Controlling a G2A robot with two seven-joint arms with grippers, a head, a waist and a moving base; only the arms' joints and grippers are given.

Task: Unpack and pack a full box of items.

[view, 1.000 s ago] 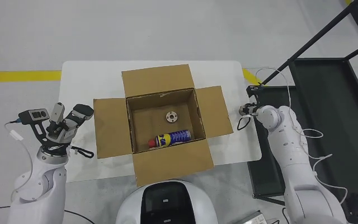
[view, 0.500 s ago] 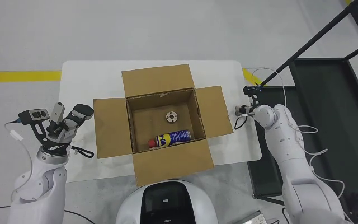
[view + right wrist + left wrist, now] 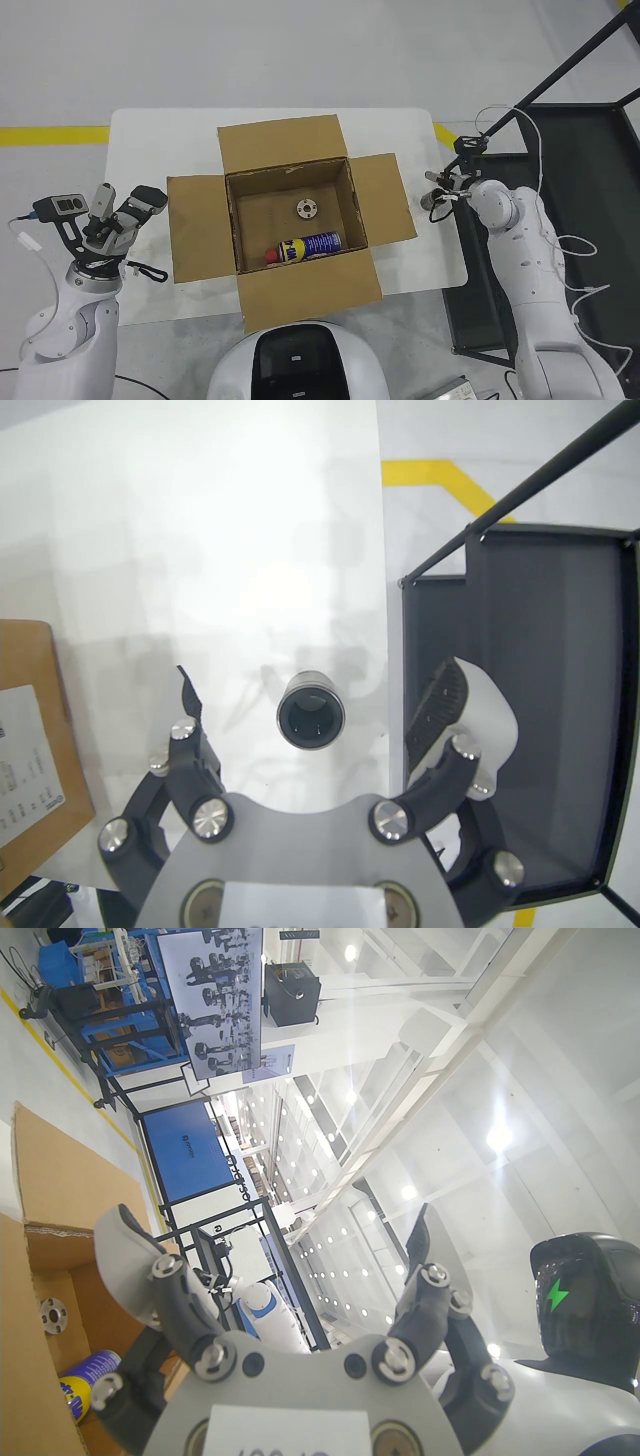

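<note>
Right pincer: you have it released, fingers spread wide and holding nothing, over a short dark metal cylinder. The cylinder is hollow and sits on the white table near the right edge.
Left pincer: likewise released, raised off the table's left side.
Cardboard box: mid-table, four flaps folded out. One flap has a white printed label, its print too small to make out.
Contents: one spray can, blue and yellow with a red cap, on its side by the near wall. One round metal flange, flat on the box floor.
Change: your right arm has shifted slightly since a second ago; the box and its contents lie as before.
</note>
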